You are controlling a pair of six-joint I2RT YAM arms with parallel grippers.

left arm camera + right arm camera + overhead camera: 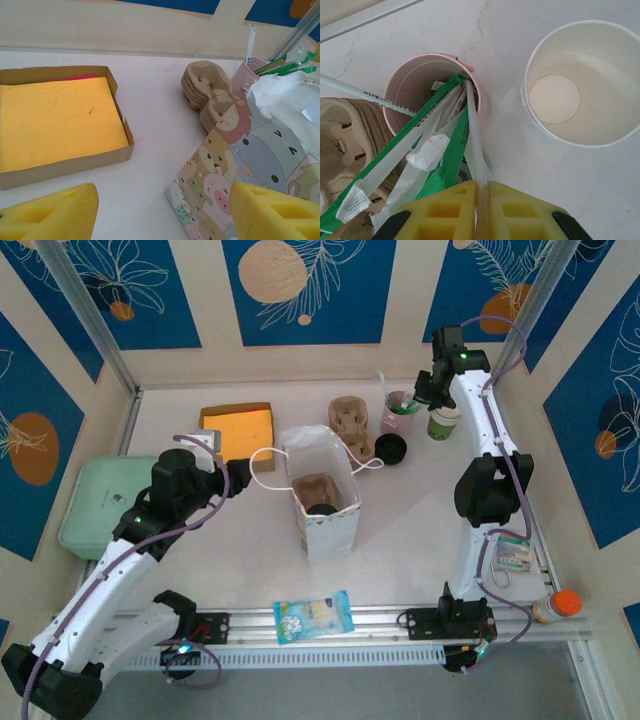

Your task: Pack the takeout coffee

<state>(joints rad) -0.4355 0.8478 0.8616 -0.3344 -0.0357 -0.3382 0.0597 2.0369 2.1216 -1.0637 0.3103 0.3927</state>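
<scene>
Yellow foam pads (50,215) of the left end effector (164,190) stand wide apart over the veined white table (150,100), with a cartoon-printed paper bag (240,165) just ahead of the right-hand pad. Beyond the right end effector (481,189), molded brown pulp carriers (345,145) sit stacked to its left. The takeout coffee (615,75), a smooth round white-rimmed paper cup, stands upright to its right. A pink cup (410,85) stands straight ahead, and this end effector pinches a thin white paper-wrapped straw (472,125) from it.

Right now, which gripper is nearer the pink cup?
Right. The right gripper is just above the pink cup, shut on a straw standing in it; the left gripper, open, is far off beside the bag.
</scene>
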